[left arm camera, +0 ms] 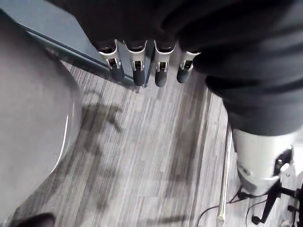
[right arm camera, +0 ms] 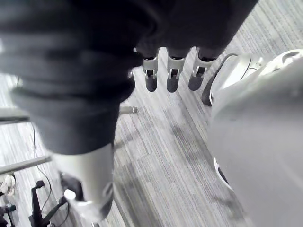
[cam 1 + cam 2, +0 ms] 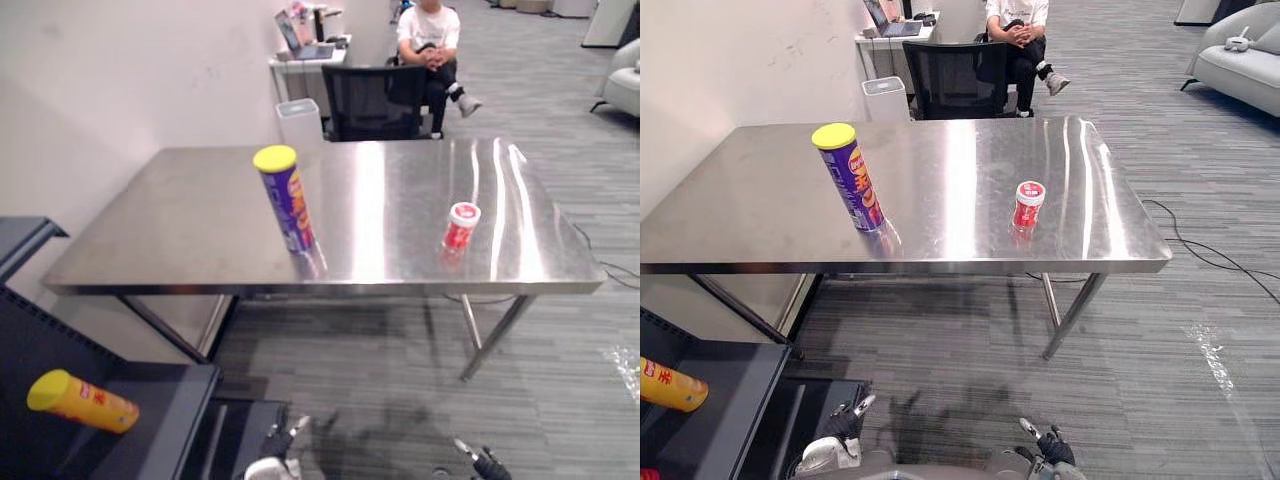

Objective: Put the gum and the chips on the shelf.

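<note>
A purple chips can (image 3: pixel 288 200) with a yellow lid stands upright on the steel table (image 3: pixel 180 230), left of centre. A small red gum tub (image 3: pixel 460 227) with a white lid stands to its right, near the front edge. The dark shelf (image 3: pixel 160 405) is at the lower left, and a yellow chips can (image 3: pixel 80 400) lies on its side on it. My left hand (image 3: pixel 280 440) and right hand (image 3: pixel 485 462) hang in front of my body, well short of the table. The left hand's fingers (image 1: pixel 137 71) and the right hand's fingers (image 2: pixel 173 78) are straight and hold nothing.
Behind the table stand a black office chair (image 3: pixel 372 100), a white bin (image 3: pixel 299 122) and a small desk with a laptop (image 3: pixel 305 48). A person (image 3: pixel 432 45) sits further back. A grey sofa (image 3: pixel 1240 60) is at the far right.
</note>
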Tool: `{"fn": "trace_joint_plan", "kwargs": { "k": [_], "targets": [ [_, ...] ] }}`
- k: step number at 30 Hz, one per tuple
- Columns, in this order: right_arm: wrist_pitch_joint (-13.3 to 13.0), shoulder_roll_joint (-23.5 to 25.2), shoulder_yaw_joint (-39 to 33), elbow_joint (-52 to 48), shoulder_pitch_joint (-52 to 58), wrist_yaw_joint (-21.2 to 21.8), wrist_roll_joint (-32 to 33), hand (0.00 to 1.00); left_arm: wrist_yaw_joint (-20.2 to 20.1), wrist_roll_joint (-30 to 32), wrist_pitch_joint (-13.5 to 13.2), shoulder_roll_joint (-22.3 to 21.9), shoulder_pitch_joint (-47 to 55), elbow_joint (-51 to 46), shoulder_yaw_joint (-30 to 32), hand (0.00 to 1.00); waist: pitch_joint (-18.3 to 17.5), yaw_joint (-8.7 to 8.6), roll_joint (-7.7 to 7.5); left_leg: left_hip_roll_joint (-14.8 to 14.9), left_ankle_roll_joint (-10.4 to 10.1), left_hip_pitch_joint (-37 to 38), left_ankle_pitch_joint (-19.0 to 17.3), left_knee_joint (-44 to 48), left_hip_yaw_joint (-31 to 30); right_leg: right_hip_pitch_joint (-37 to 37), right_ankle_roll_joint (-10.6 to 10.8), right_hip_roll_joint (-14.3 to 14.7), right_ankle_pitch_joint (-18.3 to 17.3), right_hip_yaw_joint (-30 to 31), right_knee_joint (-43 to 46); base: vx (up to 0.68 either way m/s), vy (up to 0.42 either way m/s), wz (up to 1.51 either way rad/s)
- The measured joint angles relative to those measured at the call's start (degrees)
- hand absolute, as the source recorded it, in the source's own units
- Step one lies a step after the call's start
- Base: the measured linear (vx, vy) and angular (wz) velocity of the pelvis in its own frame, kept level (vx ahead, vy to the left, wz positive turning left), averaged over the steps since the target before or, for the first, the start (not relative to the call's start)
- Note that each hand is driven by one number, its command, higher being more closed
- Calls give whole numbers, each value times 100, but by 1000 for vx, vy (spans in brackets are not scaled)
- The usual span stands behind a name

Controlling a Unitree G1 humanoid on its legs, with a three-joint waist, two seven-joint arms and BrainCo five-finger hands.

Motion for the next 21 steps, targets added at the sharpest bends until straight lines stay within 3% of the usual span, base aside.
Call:
{"fn": "trace_joint_plan", "kwargs": {
  "k": [2,3,6,7,8,10,12,13,21],
  "targets": [
    [-6,-34,2,2,-25,-9,0,0,1,12,-7,0,-9,1,10,0,66,2,14,136,82,105,152,-156,83,-44,-273,-50,363,-948,-54,-132,-10,-50],
    [-2,-49,10,-19,-41,-39,30,0,-2,127,-5,27,7,-2,69,0,112,18,0,241,97,271,384,-459,324,-97,-493,-158,255,-1718,362,-72,-50,-34],
    [0,-49,13,-9,-19,-66,63,0,-3,174,3,26,42,-49,94,0,126,122,-69,248,-7,747,773,-1050,538,-196,-812,-349,-174,-2229,2146,-32,-98,-28],
    [4,-50,7,9,-11,-90,62,0,-19,174,-6,14,71,-85,229,0,115,179,-95,234,-91,846,869,-1197,594,-43,-761,-578,-205,-2484,2240,-44,-211,-36],
    [28,-42,4,38,-15,-119,46,0,-25,172,5,13,82,-85,441,0,92,293,-237,248,-151,909,906,-1336,690,127,-404,-653,-392,-2864,1766,-47,-233,-41],
    [43,-52,-44,59,-27,-147,45,0,-26,169,42,35,169,23,618,0,-71,359,-107,299,-270,877,1118,-1688,761,492,-261,-469,-560,-3118,549,-7,-218,-50],
    [46,-168,-291,215,-135,-133,44,0,-27,168,90,45,169,271,605,0,-36,284,73,323,-273,941,1429,-2161,500,557,-251,-255,-388,-3208,64,-2,-163,-11],
    [107,-362,-734,972,-405,-121,206,0,-108,100,64,591,37,468,226,0,177,271,-490,-296,-171,1490,1423,-2797,59,1373,-299,-555,-238,-3185,-786,-15,-32,11],
    [107,-350,-933,974,-355,-113,356,0,-108,97,41,585,36,466,252,0,193,271,-502,-303,-165,1518,1414,-2819,55,1401,-298,-562,-237,-3191,-736,10,6,2]
  ]
}}
